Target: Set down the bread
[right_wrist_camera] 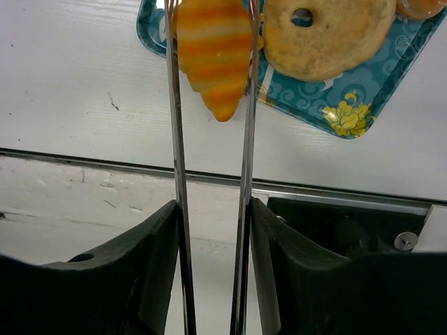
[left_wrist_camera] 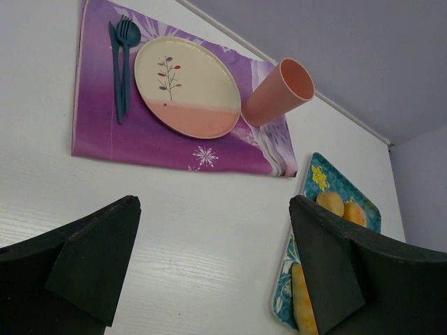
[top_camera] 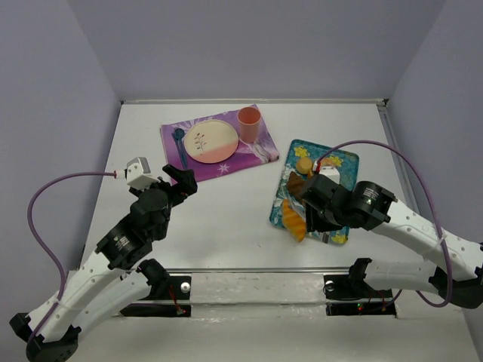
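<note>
Your right gripper (right_wrist_camera: pixel 213 209), clamped on thin tongs (right_wrist_camera: pixel 174 125) pinching the croissant (right_wrist_camera: pixel 213 49) by its sides over the near edge of the tray (right_wrist_camera: pixel 342 115), could let it slip onto the counter (right_wrist_camera: pixel 84 91) if you swing fast; your left gripper (left_wrist_camera: pixel 215 209) hangs spread.

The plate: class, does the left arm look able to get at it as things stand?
Probably yes. The left gripper is open, the plate lies ahead of it across bare table, and the right gripper, shut on tongs holding the bread, is away at the tray.
</note>
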{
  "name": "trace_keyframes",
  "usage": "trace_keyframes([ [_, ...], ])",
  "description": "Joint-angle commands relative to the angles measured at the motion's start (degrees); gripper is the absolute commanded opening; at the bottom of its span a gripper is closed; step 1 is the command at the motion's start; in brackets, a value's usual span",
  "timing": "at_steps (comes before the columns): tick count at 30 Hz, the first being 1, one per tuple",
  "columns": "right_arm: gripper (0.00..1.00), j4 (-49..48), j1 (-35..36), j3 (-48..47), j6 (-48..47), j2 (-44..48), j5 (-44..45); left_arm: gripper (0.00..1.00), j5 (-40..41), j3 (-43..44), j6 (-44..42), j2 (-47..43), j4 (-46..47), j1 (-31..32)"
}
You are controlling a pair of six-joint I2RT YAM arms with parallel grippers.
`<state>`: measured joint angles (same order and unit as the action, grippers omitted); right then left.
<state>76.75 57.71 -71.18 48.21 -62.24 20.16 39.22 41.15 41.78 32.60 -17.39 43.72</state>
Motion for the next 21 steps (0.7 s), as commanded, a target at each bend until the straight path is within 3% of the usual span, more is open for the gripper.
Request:
trace_keyframes([
  [1, 0.49, 4.5, -0.1, -2.4, -0.8, 0.8, 1.0, 0.99, 1.2, -0.4, -0.6, 0.4, 2.4, -0.1],
  [15, 0.53, 7.8, -0.1, -3.2, -2.6, -0.8, -5.8, 0.99, 1.2, -0.8, -0.6, 1.1, 2.8, -0.1],
  [21, 0.57, 8.5, -0.1, -1.9, -2.1, -3.1, -4.8, 0.99, 1.3, -0.5, -0.6, 1.5, 2.5, -0.1],
])
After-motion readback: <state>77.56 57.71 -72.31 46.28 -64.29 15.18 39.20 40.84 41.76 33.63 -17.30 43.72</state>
